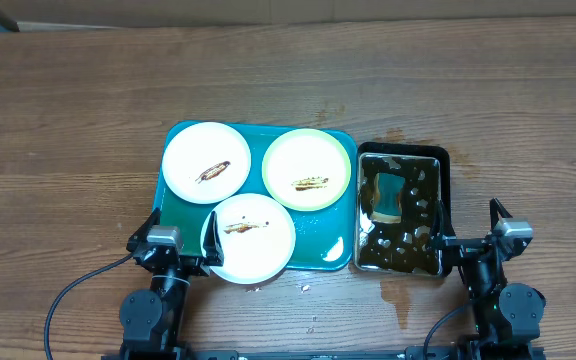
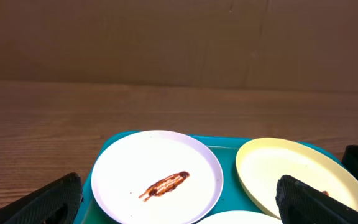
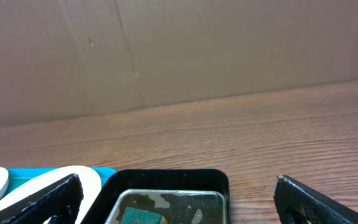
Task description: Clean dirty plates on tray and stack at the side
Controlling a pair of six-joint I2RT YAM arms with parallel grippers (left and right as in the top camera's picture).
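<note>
The teal tray (image 1: 323,232) lies in the middle of the table with three smeared plates on it. A white plate (image 1: 206,162) is at the back left, a lime-green plate (image 1: 307,169) at the back right, and a second white plate (image 1: 252,237) at the front, overhanging the rim. My left gripper (image 1: 164,240) is open and empty at the tray's front left corner. In the left wrist view its fingers (image 2: 179,199) frame the back white plate (image 2: 156,178) and the green plate (image 2: 297,177). My right gripper (image 1: 476,238) is open and empty, its fingers (image 3: 179,199) framing the black pan (image 3: 166,190).
A black pan (image 1: 402,210) of dark liquid with a green sponge (image 1: 388,196) in it stands right of the tray. Liquid spots (image 1: 400,295) mark the wood in front of the pan. A cardboard wall (image 2: 179,43) stands behind the table.
</note>
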